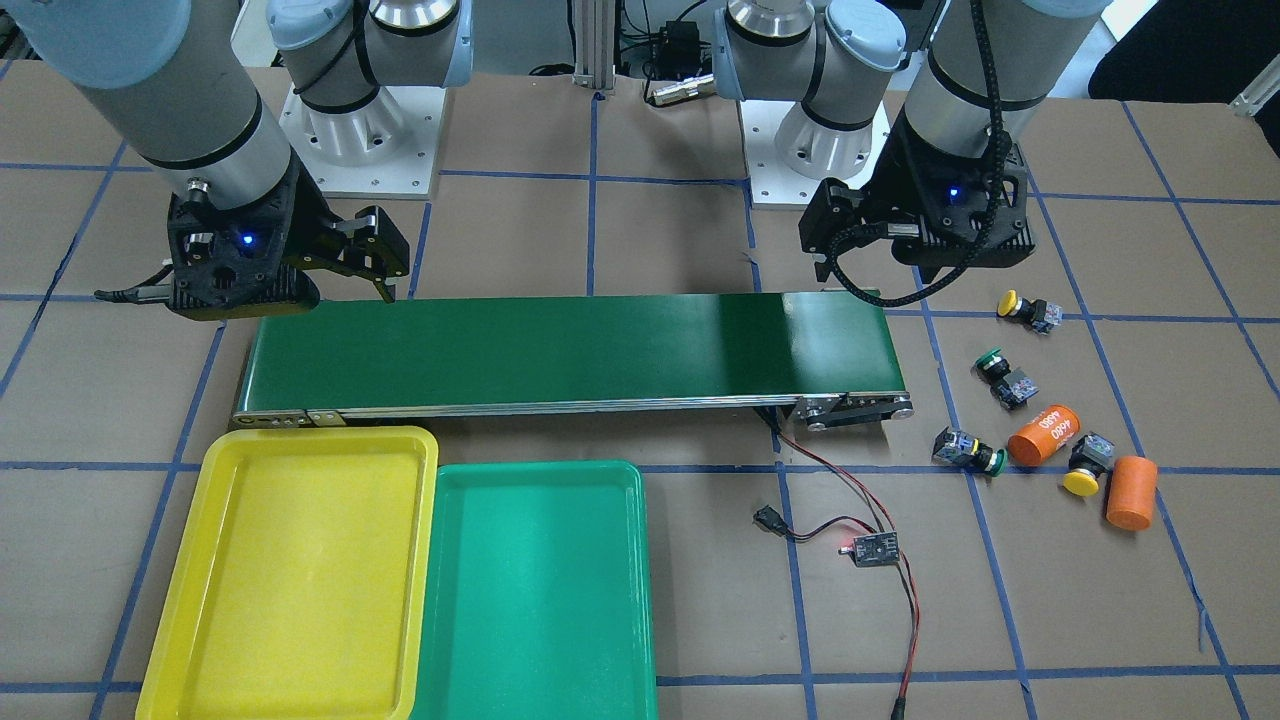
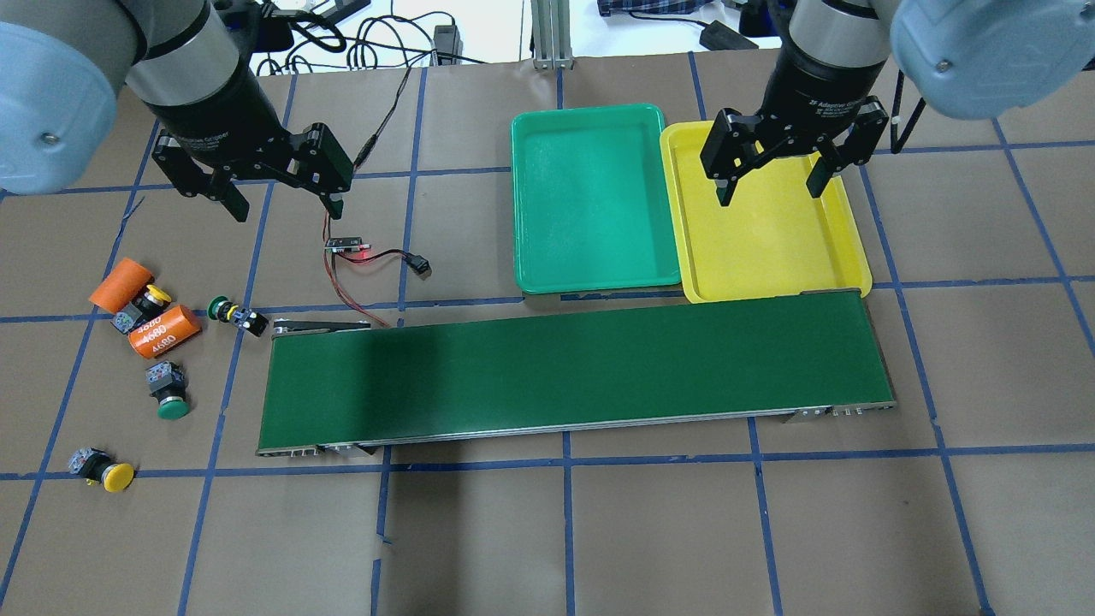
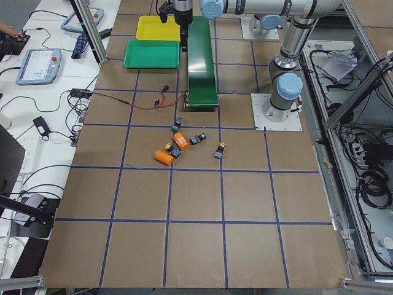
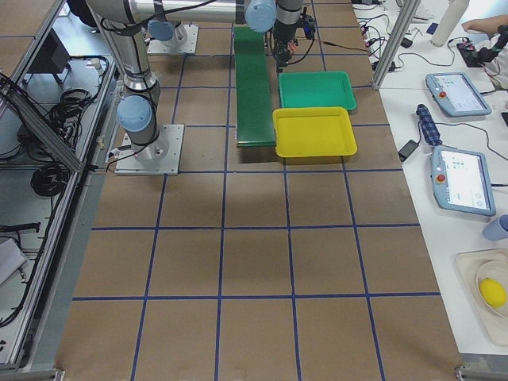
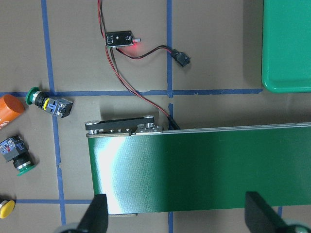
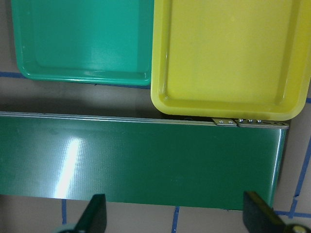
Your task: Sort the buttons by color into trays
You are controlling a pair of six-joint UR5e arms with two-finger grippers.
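Both arms point straight down. Left claw [image 2: 287, 208] hangs open, 4 buttons [image 2: 174, 402] off to its left; right claw [image 2: 768, 193] hangs open, yellow tray [image 2: 770, 257] close by.

A robotics lab: teach pendants [image 4: 463, 181], loose cables [image 3: 371, 178] and a tape-gridded bench [image 4: 254, 262].

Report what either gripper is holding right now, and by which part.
Nothing is held. The left gripper and the right gripper are both open and empty; the buttons lie loose on the table.
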